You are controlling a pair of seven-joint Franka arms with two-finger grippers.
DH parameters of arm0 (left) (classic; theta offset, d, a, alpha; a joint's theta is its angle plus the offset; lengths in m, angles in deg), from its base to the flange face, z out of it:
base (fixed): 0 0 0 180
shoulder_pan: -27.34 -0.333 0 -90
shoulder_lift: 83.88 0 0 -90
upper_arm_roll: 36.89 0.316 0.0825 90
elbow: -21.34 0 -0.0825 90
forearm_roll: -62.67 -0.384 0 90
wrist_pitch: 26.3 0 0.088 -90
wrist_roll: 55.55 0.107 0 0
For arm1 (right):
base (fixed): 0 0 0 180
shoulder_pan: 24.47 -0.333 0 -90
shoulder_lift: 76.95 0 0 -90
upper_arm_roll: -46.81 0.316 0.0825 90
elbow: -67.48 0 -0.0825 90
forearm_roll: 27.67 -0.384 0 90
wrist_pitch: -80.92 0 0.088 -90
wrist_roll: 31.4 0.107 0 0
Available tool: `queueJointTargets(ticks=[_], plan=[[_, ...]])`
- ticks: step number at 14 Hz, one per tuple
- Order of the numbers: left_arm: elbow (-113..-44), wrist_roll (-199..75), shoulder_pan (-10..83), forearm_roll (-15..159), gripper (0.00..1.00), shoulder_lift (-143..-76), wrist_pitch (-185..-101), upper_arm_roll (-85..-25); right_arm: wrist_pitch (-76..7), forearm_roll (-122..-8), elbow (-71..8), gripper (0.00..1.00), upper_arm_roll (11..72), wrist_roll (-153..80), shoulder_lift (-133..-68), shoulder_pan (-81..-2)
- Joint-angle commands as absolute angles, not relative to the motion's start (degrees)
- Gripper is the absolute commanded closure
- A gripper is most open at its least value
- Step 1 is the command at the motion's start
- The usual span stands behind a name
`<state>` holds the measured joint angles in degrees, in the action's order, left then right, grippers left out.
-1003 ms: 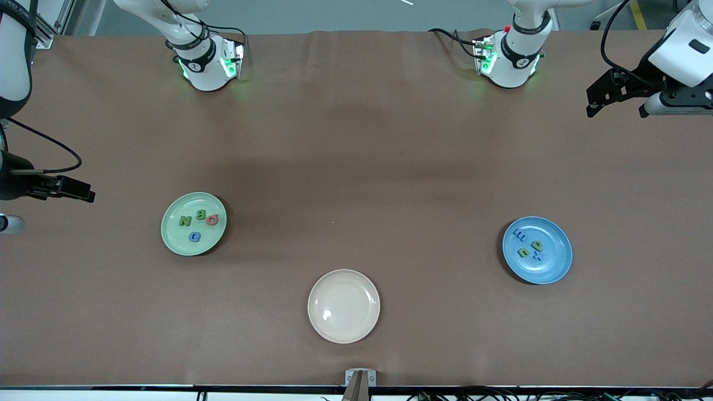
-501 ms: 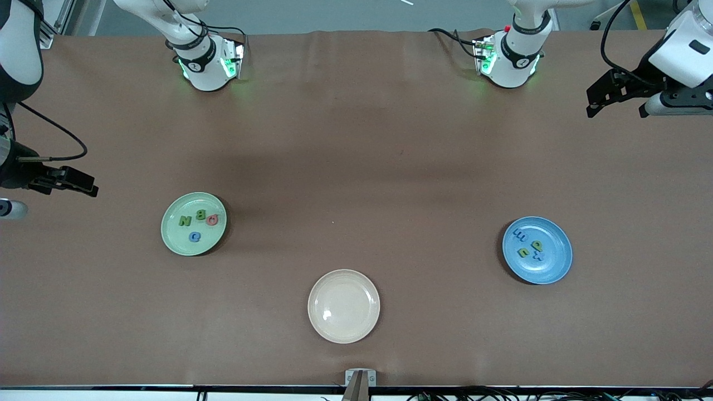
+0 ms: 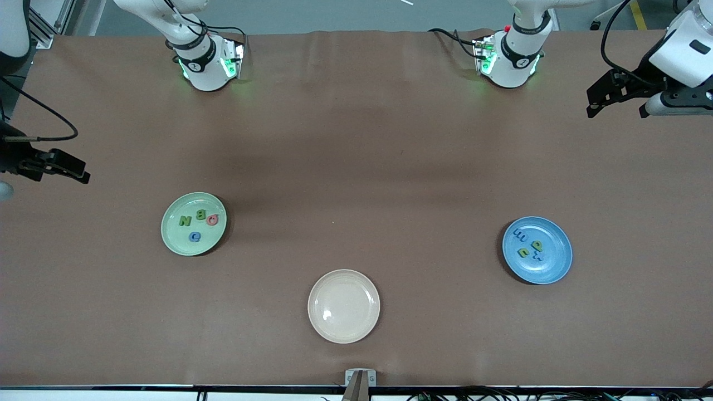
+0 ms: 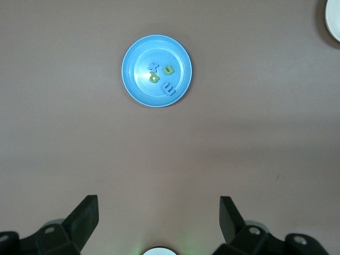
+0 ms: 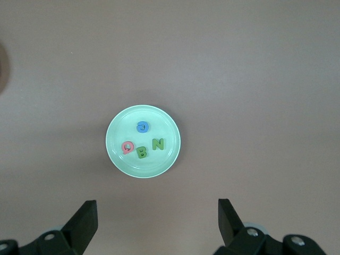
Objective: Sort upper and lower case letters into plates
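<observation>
Green N [image 5: 158, 143], B [image 5: 142, 153]; red Q [image 5: 127, 147]

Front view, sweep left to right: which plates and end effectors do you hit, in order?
right end effector → pale green plate → cream-white plate → blue plate → left end effector

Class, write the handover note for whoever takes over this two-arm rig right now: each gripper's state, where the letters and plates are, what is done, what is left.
Left gripper: open, empty, raised at the left arm's end of the table.
Right gripper: open, empty, raised at the right arm's end.
Pale green plate: holds green N, green B, red Q, blue G.
Blue plate: holds blue m, green u, green p, blue x.
Cream plate: no letters in it, nearest the front camera.
Done: all eight letters sorted.
Left: nothing visible; no loose letters on the table.
</observation>
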<state>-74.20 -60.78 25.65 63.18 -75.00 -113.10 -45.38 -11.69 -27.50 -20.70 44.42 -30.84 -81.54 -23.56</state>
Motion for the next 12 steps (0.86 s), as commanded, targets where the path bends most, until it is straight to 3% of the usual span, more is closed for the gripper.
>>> queueJointTargets(ticks=[1,6,12], plan=[[-71.2,-60.5,25.3,64.0,0.0,-76.3,-112.9,-45.3,-11.8,-28.3,-23.3,0.0,44.7,-31.4,-79.1,-22.9],[-70.8,-60.4,25.2,63.8,0.0,-76.5,-112.9,-45.3,-11.7,-28.4,-23.8,0.0,48.7,-31.4,-78.6,-19.4],[-70.8,-60.5,25.3,63.7,0.0,-76.7,-112.8,-45.3,-11.0,-28.3,-23.9,0.0,47.4,-31.5,-78.0,-21.3]])
